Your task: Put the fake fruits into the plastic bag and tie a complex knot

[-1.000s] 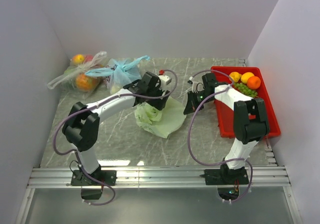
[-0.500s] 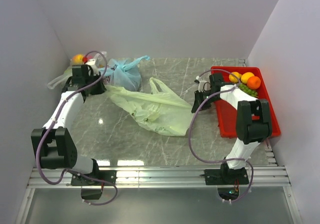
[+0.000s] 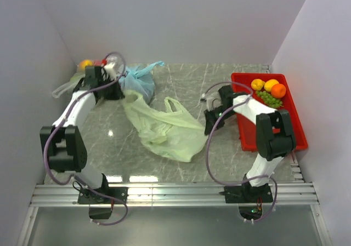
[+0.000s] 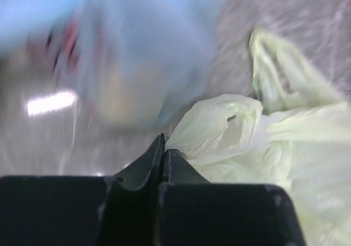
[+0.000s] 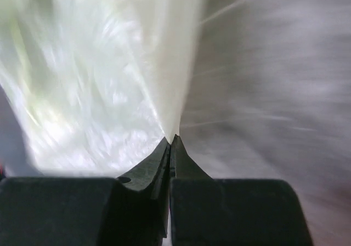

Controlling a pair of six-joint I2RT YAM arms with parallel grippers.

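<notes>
The closed pincer (image 5: 170, 142) pinches an edge of the plastic bag (image 5: 93, 76) over the blurred table (image 5: 274, 81).

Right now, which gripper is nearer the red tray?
Right. The right gripper sits just beside the red tray, at the plastic bag edge; the left gripper is across the table by the blue bag.

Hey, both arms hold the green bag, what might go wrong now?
The thin plastic bag is pinched only at the tips of the left pincer and right pincer; pulling apart may slip or tear it. The left pincer sits beside the blue bag, which may snag. Some fake fruits lie in the red tray while both pincers are busy.
</notes>
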